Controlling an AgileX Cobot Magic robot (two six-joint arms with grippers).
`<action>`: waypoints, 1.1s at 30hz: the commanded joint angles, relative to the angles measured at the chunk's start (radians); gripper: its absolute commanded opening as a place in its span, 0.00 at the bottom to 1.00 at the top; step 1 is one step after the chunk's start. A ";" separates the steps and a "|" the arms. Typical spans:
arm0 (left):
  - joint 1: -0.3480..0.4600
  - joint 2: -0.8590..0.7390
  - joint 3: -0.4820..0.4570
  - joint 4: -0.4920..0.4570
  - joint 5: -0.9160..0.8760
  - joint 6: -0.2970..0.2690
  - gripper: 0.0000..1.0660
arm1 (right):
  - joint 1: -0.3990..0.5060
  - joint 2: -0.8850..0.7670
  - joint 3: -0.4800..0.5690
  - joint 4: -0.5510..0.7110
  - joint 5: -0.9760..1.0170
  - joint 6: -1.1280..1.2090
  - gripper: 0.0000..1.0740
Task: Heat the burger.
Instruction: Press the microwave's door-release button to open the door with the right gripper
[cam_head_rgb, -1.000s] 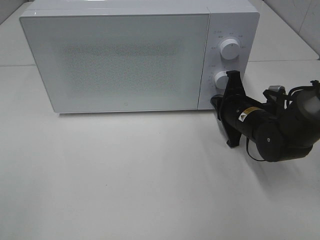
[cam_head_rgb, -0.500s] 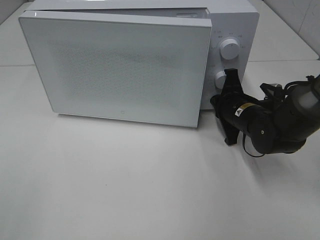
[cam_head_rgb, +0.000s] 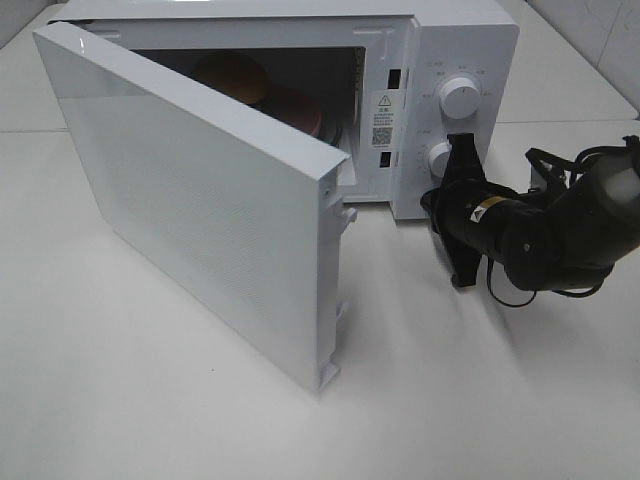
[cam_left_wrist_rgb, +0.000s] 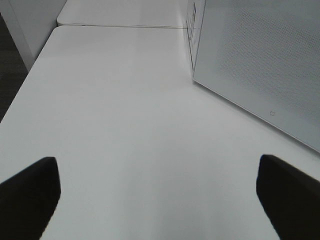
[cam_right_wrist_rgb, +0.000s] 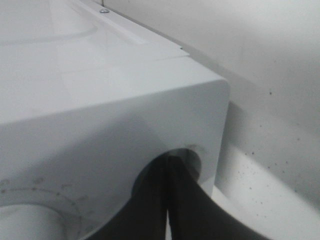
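Door position has changed: the microwave door (cam_head_rgb: 210, 210), shut flush one second ago and slightly ajar half a second ago, now stands swung well out on its left hinge over the table (cam_head_rgb: 150, 420). The right arm has barely shifted in that time.

**Location of the task item.** The burger (cam_head_rgb: 232, 77) sits inside the microwave (cam_head_rgb: 470, 40), toward the rear left of the cavity, resting on a pink plate (cam_head_rgb: 300, 110). Only its bun top shows above the door edge.

**Reason for the arrangement.** The right gripper (cam_head_rgb: 438, 198) is set against the lower right corner of the control panel, below the two knobs (cam_head_rgb: 460, 97). The right wrist view shows its tips at a round recess (cam_right_wrist_rgb: 192, 157) in that corner. This is judged to be the door release, which would account for the door springing open. With the burger already inside and the door open, the heating is probably finished and removal is the likely next step, though this cannot be confirmed.

**Gripper state.**
- Right gripper: fingers pressed together, pinching nothing, tips at or in the recess.
- Left gripper (cam_left_wrist_rgb: 160, 200): fingers (cam_left_wrist_rgb: 30, 195) spread wide, holding nothing and touching nothing, poised above bare table with the outer face of the door close by.
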 joint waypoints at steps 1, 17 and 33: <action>0.002 -0.005 0.003 -0.003 0.003 0.000 0.95 | -0.014 -0.040 -0.049 -0.004 -0.077 -0.014 0.03; 0.002 -0.005 0.003 -0.003 0.003 0.000 0.95 | 0.014 -0.048 0.039 0.001 -0.079 0.003 0.03; 0.002 -0.005 0.003 -0.003 0.003 0.000 0.95 | 0.032 -0.065 0.093 -0.026 -0.028 0.017 0.04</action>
